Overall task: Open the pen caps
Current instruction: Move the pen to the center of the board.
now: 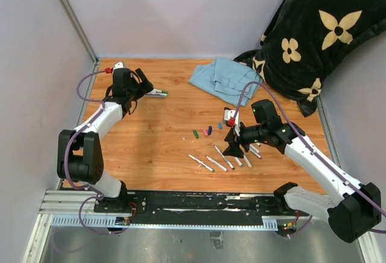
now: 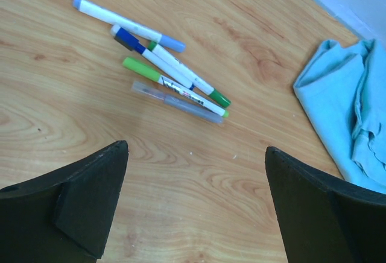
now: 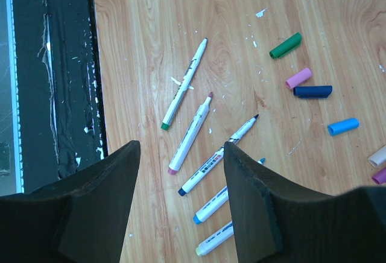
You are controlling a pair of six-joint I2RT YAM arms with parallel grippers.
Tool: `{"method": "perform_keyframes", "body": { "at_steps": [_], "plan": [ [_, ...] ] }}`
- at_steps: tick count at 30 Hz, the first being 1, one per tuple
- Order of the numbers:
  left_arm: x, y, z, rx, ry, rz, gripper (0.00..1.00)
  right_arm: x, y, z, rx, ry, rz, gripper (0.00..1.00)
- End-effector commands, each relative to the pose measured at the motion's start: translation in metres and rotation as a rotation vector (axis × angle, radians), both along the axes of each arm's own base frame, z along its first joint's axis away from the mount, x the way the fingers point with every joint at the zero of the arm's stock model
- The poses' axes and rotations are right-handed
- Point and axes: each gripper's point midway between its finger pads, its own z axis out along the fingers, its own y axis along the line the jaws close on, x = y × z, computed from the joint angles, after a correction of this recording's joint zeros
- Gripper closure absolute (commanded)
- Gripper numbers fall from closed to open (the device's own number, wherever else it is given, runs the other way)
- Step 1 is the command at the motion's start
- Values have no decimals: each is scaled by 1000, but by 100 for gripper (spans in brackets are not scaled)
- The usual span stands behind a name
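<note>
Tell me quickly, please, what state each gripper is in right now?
Left gripper: wide open, holding nothing.
Right gripper: partly open, holding nothing.

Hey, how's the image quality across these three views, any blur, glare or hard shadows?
Top external: soft, even light, no glare, but the pen caps are too small for detail. Left wrist: capped pens sharp; the left end effector's fingers are dark with little detail. Right wrist: uncapped pens crisp, shadows faint.
</note>
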Motion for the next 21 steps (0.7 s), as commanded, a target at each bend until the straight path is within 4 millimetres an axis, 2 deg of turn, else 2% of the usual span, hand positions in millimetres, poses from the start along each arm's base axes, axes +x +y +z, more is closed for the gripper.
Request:
{"method": "perform_keyframes", "body": {
  "at_steps": [1, 6, 9, 10, 12, 17, 21],
  "plan": [
    [12, 24, -3, 55, 48, 116, 1, 7, -2, 15, 27, -38, -8, 41],
    [22, 44, -23, 118, 164, 233, 6, 7, -3, 15, 26, -42, -10, 41],
    [28, 45, -41, 138, 240, 238, 21, 7, -3, 15, 27, -41, -11, 41],
    [29, 44, -50, 137, 272, 234, 29, 7, -3, 15, 27, -40, -10, 41],
    [35, 40, -54, 119, 286, 230, 43, 7, -3, 14, 25, -39, -11, 41],
    [51, 31, -61, 69, 288, 217, 45, 8, -3, 14, 24, -38, -11, 41],
    [74, 35, -60, 132, 291, 194, 44, 8, -3, 13, 22, -38, -12, 41]
  ]
}}
